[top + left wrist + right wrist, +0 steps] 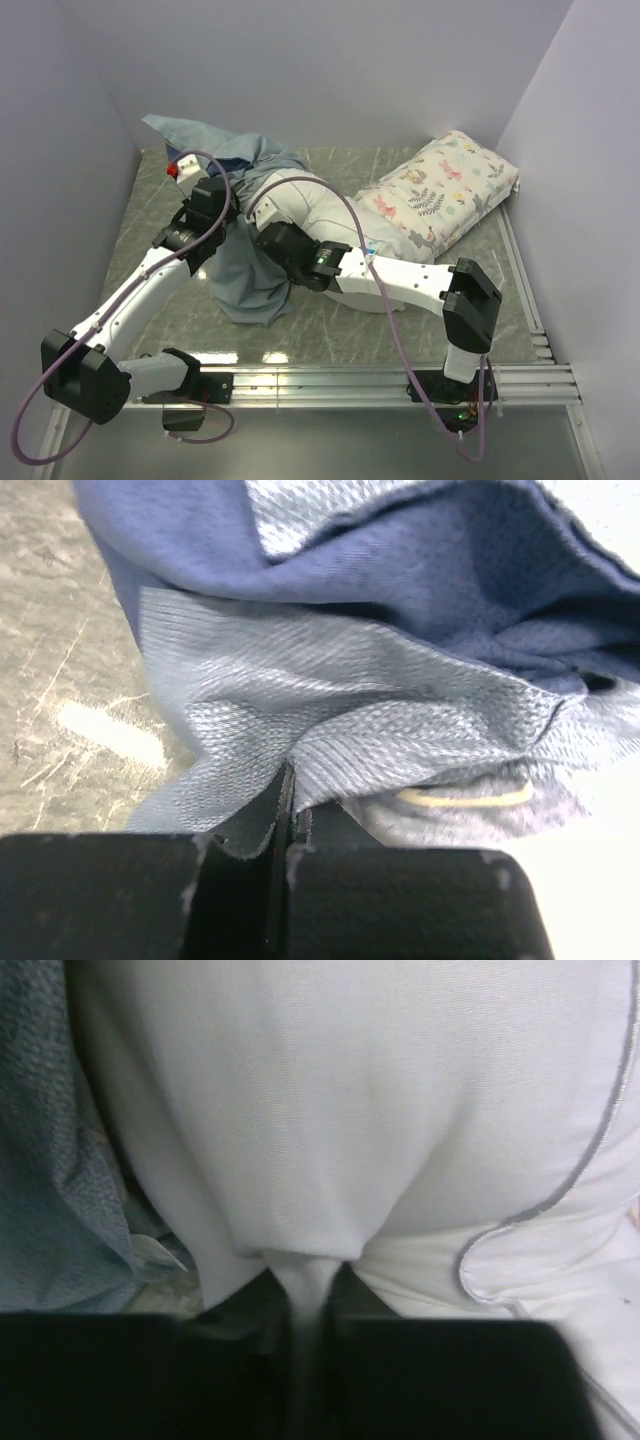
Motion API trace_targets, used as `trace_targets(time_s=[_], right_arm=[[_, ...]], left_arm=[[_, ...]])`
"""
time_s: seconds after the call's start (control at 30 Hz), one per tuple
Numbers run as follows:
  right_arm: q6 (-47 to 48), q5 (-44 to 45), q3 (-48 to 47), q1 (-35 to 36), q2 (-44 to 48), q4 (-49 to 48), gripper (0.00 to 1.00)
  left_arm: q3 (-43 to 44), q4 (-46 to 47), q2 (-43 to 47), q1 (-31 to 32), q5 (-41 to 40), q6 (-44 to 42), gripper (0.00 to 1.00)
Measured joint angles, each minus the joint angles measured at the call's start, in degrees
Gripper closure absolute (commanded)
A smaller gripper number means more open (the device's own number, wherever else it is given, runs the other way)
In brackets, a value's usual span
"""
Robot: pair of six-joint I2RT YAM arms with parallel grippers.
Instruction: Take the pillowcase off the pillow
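Note:
The grey-blue pillowcase (pixel 248 275) lies bunched on the left half of the table, part of it trailing back toward the far wall. The plump white pillow (pixel 305 200) sticks out of it to the right. My left gripper (pixel 213 203) sits over the cloth; in the left wrist view its jaws (pixel 285 805) are shut on a fold of the pillowcase (pixel 330 710), with the darker blue inner flap (pixel 450 560) above. My right gripper (pixel 266 218) is at the pillow's near left end, pinching a fold of the pillow (pixel 350 1110) between its fingers (pixel 310 1285). The pillowcase (pixel 50 1160) hangs beside it.
A smaller floral-print pillow (pixel 445 185) lies at the back right against the wall. The marbled grey table (pixel 400 325) is boxed in by pale walls on three sides. A metal rail (pixel 350 380) with the arm bases runs along the near edge.

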State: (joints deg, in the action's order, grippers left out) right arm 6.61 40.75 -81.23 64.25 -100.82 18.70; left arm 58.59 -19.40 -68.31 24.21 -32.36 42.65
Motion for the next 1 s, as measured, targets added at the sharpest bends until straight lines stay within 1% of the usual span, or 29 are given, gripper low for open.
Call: trace_targets(time_s=[0.1, 0.2, 0.3, 0.4, 0.47, 0.57, 0.67, 0.77, 0.87, 0.9, 1.0], right_arm=[[-1.6, -0.7, -1.4, -0.5, 0.2, 1.4, 1.00], [-2.9, -4.5, -1.9, -0.9, 3.0, 4.7, 1.00], [-4.3, -10.0, -4.8, -1.5, 7.6, 9.5, 1.00], [-6.9, -17.2, -7.3, -2.8, 13.7, 12.9, 1.00], [-8.9, -22.2, -8.4, -4.2, 17.2, 13.8, 1.00], [-13.1, -30.3, -7.8, -8.7, 21.7, 13.8, 1.00], [-17.1, -35.5, -2.4, -13.0, 25.2, 11.7, 1.00], [-20.4, -36.7, 5.4, -15.0, 26.4, 9.3, 1.00], [-23.7, -35.8, 13.5, -16.0, 26.5, 6.6, 1.00], [-24.9, -35.1, 15.5, -16.4, 26.5, 5.1, 1.00], [-27.4, -33.4, 17.5, -17.3, 26.4, 1.6, 1.00]], left_arm=[[1.8, -1.3, 1.2, 0.0, -0.3, -0.7, 1.00], [4.6, -2.8, 2.0, 0.0, -1.6, -2.0, 0.99], [7.2, -3.2, 2.1, -1.4, -1.4, -2.9, 1.00], [8.6, -3.1, 1.3, -4.5, 0.0, -3.0, 1.00], [9.4, -3.3, 0.2, -7.2, 2.7, -3.0, 0.99], [10.0, -3.6, -2.2, -12.8, 9.3, -2.6, 1.00], [10.3, -4.1, -5.2, -18.0, 16.7, -2.1, 0.99], [11.6, -4.9, -9.0, -19.7, 21.7, -2.0, 0.96], [12.0, -3.8, -12.0, -20.4, 27.1, -2.8, 0.70], [12.0, -2.9, -12.3, -20.7, 28.9, -3.1, 0.50], [12.8, -1.8, -12.5, -20.2, 30.3, -4.7, 0.23]])
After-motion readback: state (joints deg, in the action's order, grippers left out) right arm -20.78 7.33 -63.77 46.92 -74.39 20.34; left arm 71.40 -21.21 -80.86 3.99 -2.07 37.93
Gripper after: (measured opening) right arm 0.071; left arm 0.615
